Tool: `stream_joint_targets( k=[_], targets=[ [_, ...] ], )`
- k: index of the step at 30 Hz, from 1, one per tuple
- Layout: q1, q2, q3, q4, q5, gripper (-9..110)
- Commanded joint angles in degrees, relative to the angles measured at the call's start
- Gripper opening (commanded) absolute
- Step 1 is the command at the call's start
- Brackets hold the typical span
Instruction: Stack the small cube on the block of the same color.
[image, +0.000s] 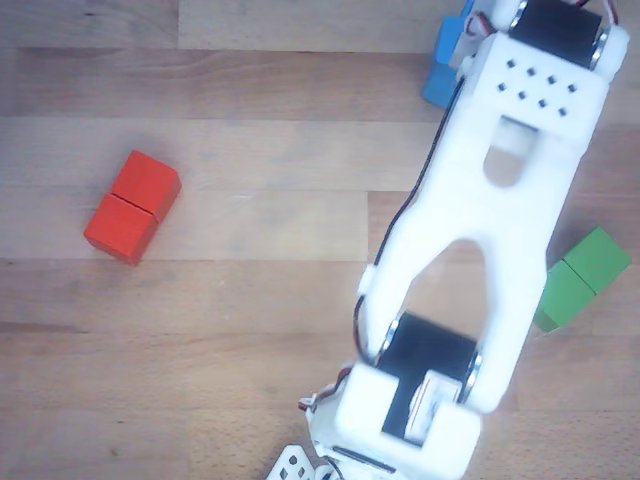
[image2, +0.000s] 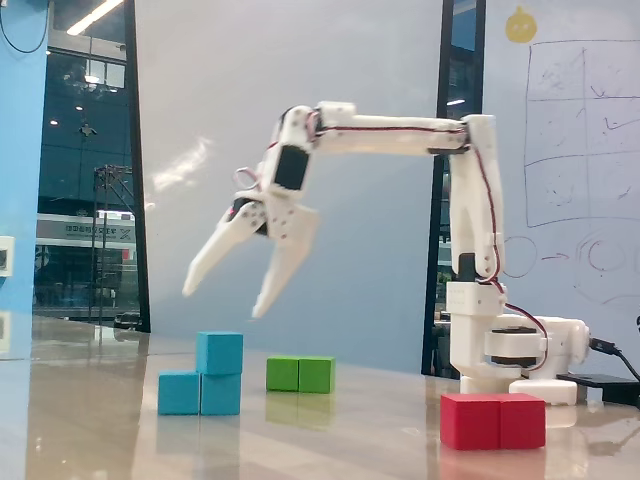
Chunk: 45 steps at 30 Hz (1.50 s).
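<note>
From my fixed view, the small cube sits on top of the block, over its right half. The block lies flat on the worktop, long axis running left to right across that view. My pincer hangs above the block, fingers spread wide, holding nothing. The green block lies right of the block, the red block farther right.
</note>
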Motion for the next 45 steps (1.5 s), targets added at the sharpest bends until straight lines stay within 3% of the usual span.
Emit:
stream_joint_targets(
  k=[1, 15, 22, 26, 31, 45],
  targets=[
    [-3.0, 16.9, 7.3, -0.4, 2.7, 31],
    [-19.9, 60.6, 47.5, -4.3, 4.7, 30],
    [-21.6, 80.2, 67.4, -11.1, 4.0, 11],
    [-21.6, 86.6, 72.9, -11.4, 4.0, -1],
    [-21.1, 91.8, 78.9, -11.3, 4.0, 3],
    [-21.4, 106.4, 83.4, -3.6, 4.6, 0]
  ],
)
